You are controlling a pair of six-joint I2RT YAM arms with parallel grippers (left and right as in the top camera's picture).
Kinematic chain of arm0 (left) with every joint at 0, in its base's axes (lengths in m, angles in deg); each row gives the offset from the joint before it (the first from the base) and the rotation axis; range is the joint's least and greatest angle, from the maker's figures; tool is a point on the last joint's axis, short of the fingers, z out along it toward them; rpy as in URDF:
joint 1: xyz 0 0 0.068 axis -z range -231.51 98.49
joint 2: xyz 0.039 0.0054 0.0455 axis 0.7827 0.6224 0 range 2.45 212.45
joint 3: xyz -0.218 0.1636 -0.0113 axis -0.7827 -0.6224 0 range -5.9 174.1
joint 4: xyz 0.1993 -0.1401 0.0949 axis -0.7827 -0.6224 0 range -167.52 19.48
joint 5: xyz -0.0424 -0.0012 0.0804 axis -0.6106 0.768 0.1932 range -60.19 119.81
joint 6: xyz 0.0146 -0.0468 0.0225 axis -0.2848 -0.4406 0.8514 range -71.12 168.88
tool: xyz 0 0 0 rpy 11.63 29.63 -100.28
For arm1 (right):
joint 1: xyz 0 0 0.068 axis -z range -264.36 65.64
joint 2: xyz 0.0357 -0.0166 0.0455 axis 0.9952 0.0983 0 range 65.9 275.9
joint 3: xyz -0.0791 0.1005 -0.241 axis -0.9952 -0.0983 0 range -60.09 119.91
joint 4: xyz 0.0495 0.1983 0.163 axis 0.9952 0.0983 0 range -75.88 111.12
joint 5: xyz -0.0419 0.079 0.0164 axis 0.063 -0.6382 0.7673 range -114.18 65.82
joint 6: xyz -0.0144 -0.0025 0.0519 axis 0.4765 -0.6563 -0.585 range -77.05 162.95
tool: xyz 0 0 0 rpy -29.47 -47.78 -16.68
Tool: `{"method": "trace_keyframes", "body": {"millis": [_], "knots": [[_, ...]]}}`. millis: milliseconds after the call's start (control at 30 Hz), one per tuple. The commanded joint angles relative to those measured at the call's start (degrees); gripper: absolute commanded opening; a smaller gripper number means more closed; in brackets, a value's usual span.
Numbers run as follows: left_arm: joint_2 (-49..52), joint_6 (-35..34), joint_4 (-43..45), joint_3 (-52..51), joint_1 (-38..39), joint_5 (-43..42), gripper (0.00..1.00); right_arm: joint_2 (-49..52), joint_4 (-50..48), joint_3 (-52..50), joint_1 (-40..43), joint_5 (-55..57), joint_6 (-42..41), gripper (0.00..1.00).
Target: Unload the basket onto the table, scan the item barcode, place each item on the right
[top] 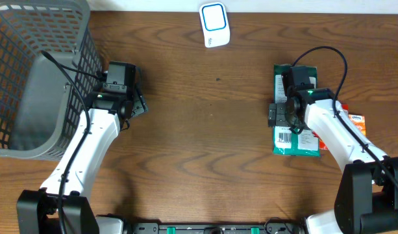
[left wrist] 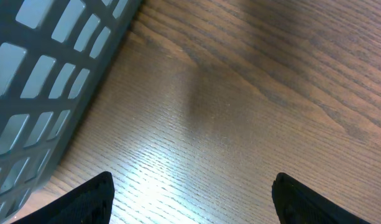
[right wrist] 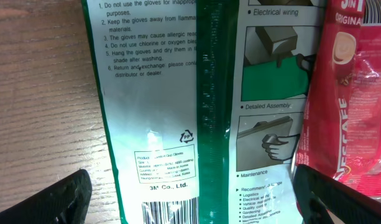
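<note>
— Bright in here, isn't it? Even light from overhead, and the arms throw only faint, soft shadows on the table [top: 205,130].
— Mostly. Seen from the left wrist, there's a pale sheen on the wood low in the middle, with a dim smudge of shadow above it.
— And the basket [left wrist: 47,81]?
— Clear enough, even that close. Same for the dark fingertips [left wrist: 94,202] in the bottom corners.
— The right wrist?
— Glare across the glossy green packet [right wrist: 159,124] hazes some print. The red sachet [right wrist: 358,93] glints too. Most of the text stays sharp.
</note>
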Motion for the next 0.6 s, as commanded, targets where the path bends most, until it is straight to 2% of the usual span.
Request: {"method": "trace_keyframes", "body": {"millis": [0, 300, 567], "knots": [[-0.4, -0.3, -0.2, -0.4, -0.2, 0.5, 0.82, -0.3, -0.1, -0.3, 0.3, -0.3, 0.5, 0.99], [-2.6, -0.3, -0.2, -0.4, -0.2, 0.5, 0.82, -0.3, -0.1, -0.3, 0.3, -0.3, 0.5, 0.99], [-22.8, 3.6, -1.5, -0.4, -0.2, 5.7, 0.82, -0.3, -0.1, -0.3, 0.3, -0.3, 0.5, 0.99]]}}
